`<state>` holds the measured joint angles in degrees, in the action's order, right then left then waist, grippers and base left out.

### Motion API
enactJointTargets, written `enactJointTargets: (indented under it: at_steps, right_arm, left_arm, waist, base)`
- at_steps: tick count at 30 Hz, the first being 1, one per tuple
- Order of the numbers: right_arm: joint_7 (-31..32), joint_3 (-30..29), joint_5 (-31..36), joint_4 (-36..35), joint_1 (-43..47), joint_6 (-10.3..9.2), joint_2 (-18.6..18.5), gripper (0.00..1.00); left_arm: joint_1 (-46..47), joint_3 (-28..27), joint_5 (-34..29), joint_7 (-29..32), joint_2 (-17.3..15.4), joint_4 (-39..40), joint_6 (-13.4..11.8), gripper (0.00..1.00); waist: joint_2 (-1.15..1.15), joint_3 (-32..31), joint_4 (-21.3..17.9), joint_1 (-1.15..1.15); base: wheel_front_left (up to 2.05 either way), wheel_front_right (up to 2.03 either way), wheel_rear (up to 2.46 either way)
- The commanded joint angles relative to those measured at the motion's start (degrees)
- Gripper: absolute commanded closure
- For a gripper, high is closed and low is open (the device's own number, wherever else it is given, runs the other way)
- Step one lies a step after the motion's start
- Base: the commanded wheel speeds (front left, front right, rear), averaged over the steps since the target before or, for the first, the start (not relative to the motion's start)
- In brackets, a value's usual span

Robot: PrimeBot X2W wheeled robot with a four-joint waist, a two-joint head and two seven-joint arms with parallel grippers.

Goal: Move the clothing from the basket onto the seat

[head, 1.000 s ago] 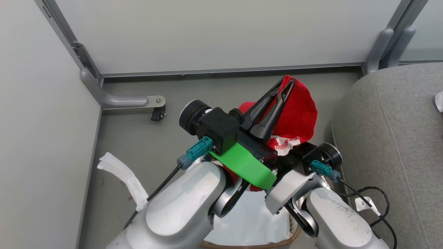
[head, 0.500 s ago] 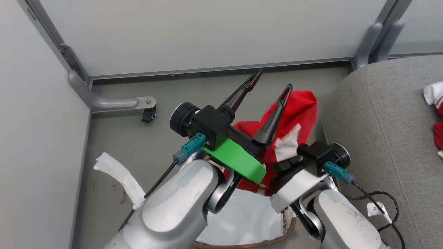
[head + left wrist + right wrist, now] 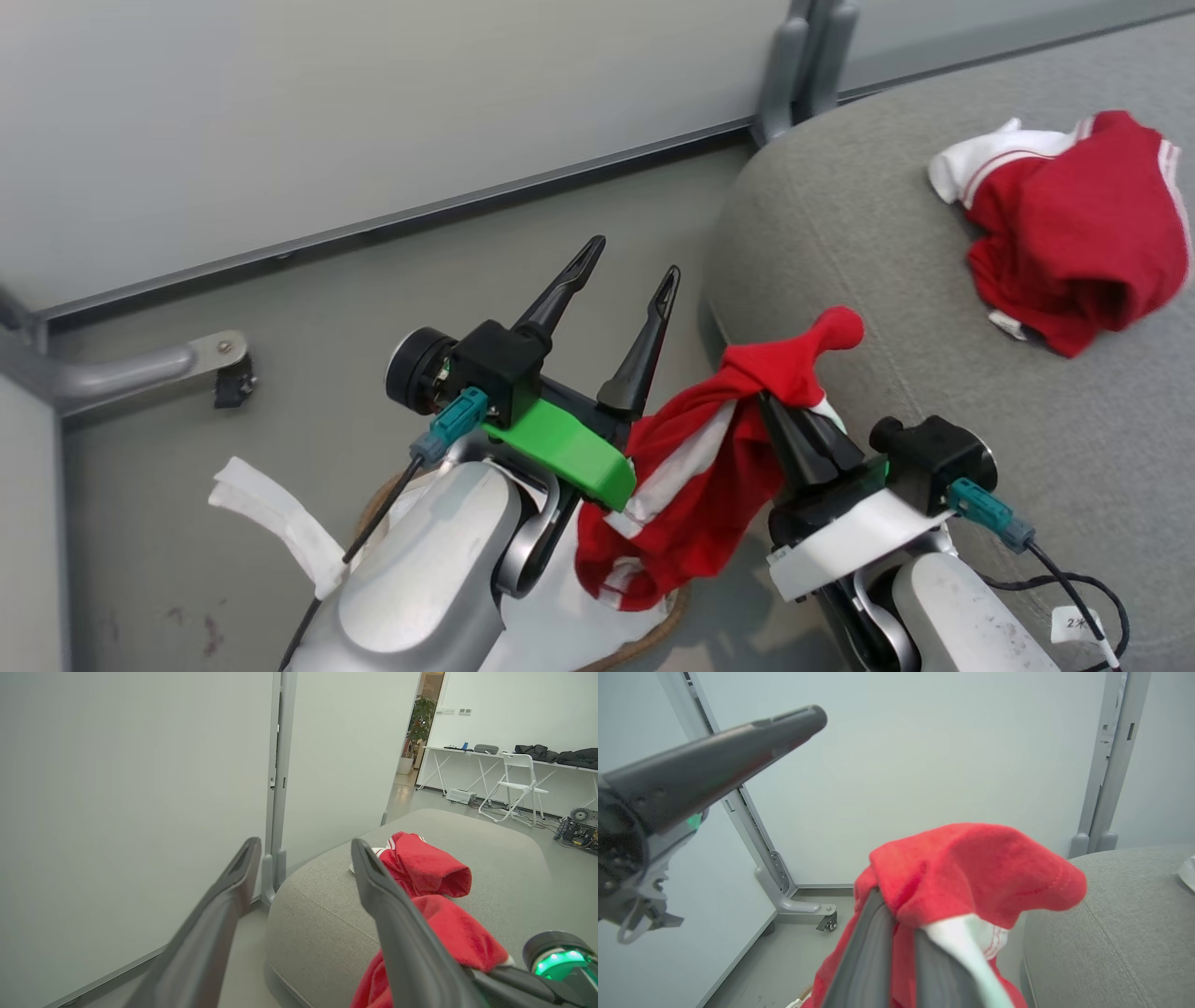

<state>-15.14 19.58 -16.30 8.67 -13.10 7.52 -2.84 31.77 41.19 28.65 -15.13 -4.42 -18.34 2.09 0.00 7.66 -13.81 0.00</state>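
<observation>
Your right gripper point(image 3: 782, 425) is pinched shut on a red piece of clothing point(image 3: 709, 485), and most of the cloth hangs down below the fingers. Your left gripper point(image 3: 632, 261), just beside it, is spread wide and holds nothing. The big grey seat point(image 3: 887, 280) is right next to the holding gripper, on the side away from the empty one. It looks soft and round at the edges, with a sewn line across it. A second red piece point(image 3: 1074, 233) lies on it, farther out past the gripper, so I think one is done and this one is partway. The basket point(image 3: 665, 618) sits below the hanging cloth, with a brown woven rim and a white liner point(image 3: 560, 625). I can't tell if more red is inside. The cloth is floppy and fuzzy, with white striped trim.
</observation>
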Motion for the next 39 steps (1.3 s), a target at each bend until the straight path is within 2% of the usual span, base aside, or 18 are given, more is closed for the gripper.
enactJointTargets:
  at_steps: [1, 6, 12, 14, 20, 26, 33, 39]
  right_arm:
    - [0.0, -0.5, -0.4, -1.0, 1.2, -0.07, -0.1, 1.0]
    - [0.0, -2.4, -0.1, -3.1, 2.8, -0.06, -0.2, 1.0]
    - [0.0, -9.6, 2.3, -7.6, 1.3, -0.06, -0.1, 1.0]
    - [0.0, -11.5, 3.5, -8.9, -0.7, -0.06, -1.2, 1.0]
    - [0.0, -13.3, 4.8, -11.0, -11.4, -0.07, -9.0, 1.0]
    - [0.0, -14.7, 5.6, -7.9, -26.9, -0.07, -18.1, 1.0]
    - [0.0, -17.1, 7.9, 1.3, -43.4, -0.07, -26.7, 1.0]
    - [0.0, -22.1, 12.7, 10.1, -51.6, -0.07, -30.3, 1.0]
  left_arm:
    - [-1.6, -0.8, -0.6, 0.0, -0.3, 0.1, 0.4, 0.0]
    - [-3.5, -2.5, -2.2, 0.0, -0.1, -0.3, 1.5, 0.0]
    - [-2.3, -2.1, -3.6, 0.0, 0.6, -1.4, 3.0, 0.0]
    - [-2.2, -2.1, -3.8, 0.0, 0.8, -1.9, 3.4, 0.0]
    - [-3.2, -1.8, -4.7, 0.0, 1.1, -3.2, 4.0, 0.0]
    - [-2.9, -1.8, -6.7, 0.0, 0.3, -2.8, 3.9, 0.0]
    - [0.5, -0.5, -8.0, 0.2, -0.9, -2.2, 4.4, 0.0]
    - [3.5, 0.7, -8.9, 0.6, -1.7, -1.3, 4.8, 0.0]
  waist:
    - [0.0, 0.3, -10.3, 0.0]
    - [0.0, 0.5, -16.6, 0.0]
    - [0.0, 2.5, -17.8, 0.0]
    - [0.0, 3.2, -17.9, 0.0]
    - [0.0, 5.7, -17.9, 0.0]
    - [0.0, 10.2, -16.4, 0.0]
    - [0.0, 17.1, -12.3, 0.0]
    - [0.0, 22.6, -8.7, 0.0]
  base:
    - [0.0, 0.0, 0.0]
    - [0.0, 0.0, 0.0]
    - [0.0, 0.0, 0.0]
    - [0.0, 0.0, 0.0]
    - [0.0, 0.0, 0.0]
    - [0.0, 0.0, 0.0]
    - [0.0, 0.0, 0.0]
    - [0.0, 0.0, 0.0]
